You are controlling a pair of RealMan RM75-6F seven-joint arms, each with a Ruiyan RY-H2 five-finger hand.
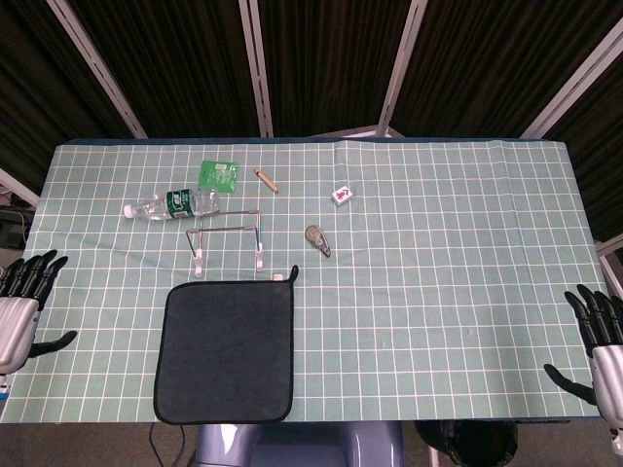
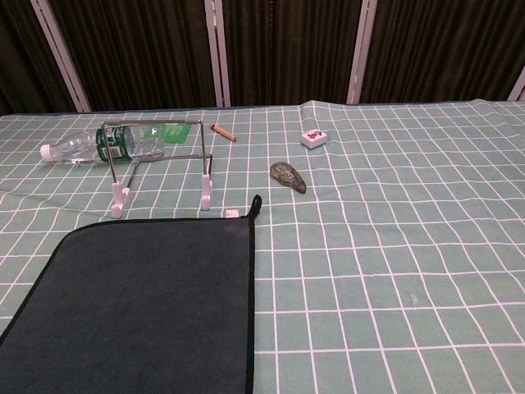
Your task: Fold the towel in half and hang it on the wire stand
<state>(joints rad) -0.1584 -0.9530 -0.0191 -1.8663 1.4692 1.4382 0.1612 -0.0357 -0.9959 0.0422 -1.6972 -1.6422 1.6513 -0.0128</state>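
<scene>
Dark towel (image 2: 131, 304) cropped, hands (image 1: 21, 302) edge-cut

The towel (image 1: 228, 352) lies flat at the lower left of the bench (image 1: 448, 292), its hanging loop (image 1: 293, 273) at the upper right corner, and just above it the wire stand (image 1: 226, 238) stands upright. Above the stand, a bottle (image 1: 170, 204) lies on its side toward the left, with a packet (image 1: 219, 174) above it and a small stick (image 1: 267, 180) to the packet's right. Right of the stand sit an oval object (image 1: 318, 240) and, higher up, a little box (image 1: 341, 195); the left hand (image 1: 24, 302) and right hand (image 1: 599, 341) rest at the lower frame edges, well apart from everything.
</scene>
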